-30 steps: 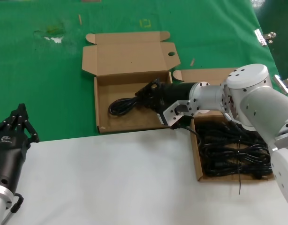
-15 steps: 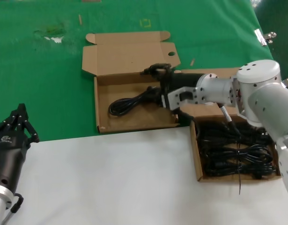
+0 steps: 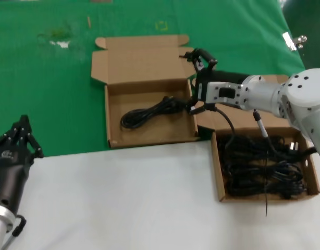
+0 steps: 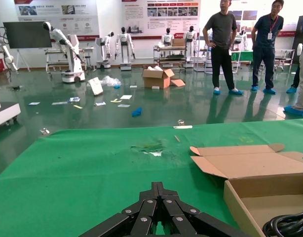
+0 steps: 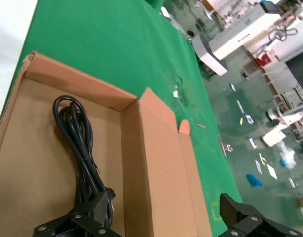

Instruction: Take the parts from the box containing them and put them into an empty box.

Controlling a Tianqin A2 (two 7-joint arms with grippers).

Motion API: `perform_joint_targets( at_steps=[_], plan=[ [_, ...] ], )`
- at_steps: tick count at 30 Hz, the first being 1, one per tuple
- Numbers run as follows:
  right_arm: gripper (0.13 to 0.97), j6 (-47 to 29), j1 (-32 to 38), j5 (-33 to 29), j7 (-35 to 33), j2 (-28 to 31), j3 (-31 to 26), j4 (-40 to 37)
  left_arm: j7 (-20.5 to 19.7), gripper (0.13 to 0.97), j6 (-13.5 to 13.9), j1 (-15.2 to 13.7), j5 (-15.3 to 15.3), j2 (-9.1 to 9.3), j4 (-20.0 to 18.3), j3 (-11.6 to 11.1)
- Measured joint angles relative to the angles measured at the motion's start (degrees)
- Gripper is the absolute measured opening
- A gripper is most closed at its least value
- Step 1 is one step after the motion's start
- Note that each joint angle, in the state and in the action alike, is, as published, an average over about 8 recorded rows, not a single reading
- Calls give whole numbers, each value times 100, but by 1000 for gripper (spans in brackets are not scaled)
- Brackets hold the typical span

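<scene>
One black power cord (image 3: pixel 147 112) lies loose in the left cardboard box (image 3: pixel 112 112), whose lid flap (image 3: pixel 142 61) stands open behind it. My right gripper (image 3: pixel 195 80) hangs wide open over that box's right wall, holding nothing. In the right wrist view the same cord (image 5: pixel 80 143) rests on the box floor, and the right gripper (image 5: pixel 164 222) straddles the lid flap (image 5: pixel 159 148). The right box (image 3: pixel 218 172) holds several tangled black cords (image 3: pixel 261 166). My left gripper (image 3: pixel 22 133) is parked at the near left, shut in the left wrist view (image 4: pixel 159 190).
The left box sits on green cloth (image 3: pixel 56 94), the right box on the white table surface (image 3: pixel 123 198) that fills the near side. Metal clips (image 3: pixel 294 40) lie at the cloth's far right edge. A torn patch (image 3: pixel 58 39) marks the far left. People (image 4: pixel 223 47) stand in the hall beyond.
My right gripper let go of the cord inside the left box, opened wide and drew back rightward to the box's right wall. The cord stays on the box floor.
</scene>
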Motion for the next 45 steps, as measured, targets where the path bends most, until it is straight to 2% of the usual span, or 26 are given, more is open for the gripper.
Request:
perform_joint_targets(
  at_steps=[9, 17, 25, 35, 45],
  plan=[
    [857, 105, -815, -324, 1720, 786, -79, 1771, 0, 140, 0, 0, 0, 0, 0, 0],
    [932, 193, -1367, -407, 2581, 1337, -22, 2755, 0, 140, 0, 0, 0, 0, 0, 0],
    [955, 303, -1660, -367, 2933, 1600, 73, 3166, 0, 140, 0, 0, 0, 0, 0, 0],
    [966, 468, -1854, -263, 3029, 1553, 159, 3303, 0, 140, 0, 0, 0, 0, 0, 0],
    [966, 892, -2331, 5, 3238, 1392, 375, 3613, 0, 201, 0, 0, -1, 0, 0, 0]
  ],
)
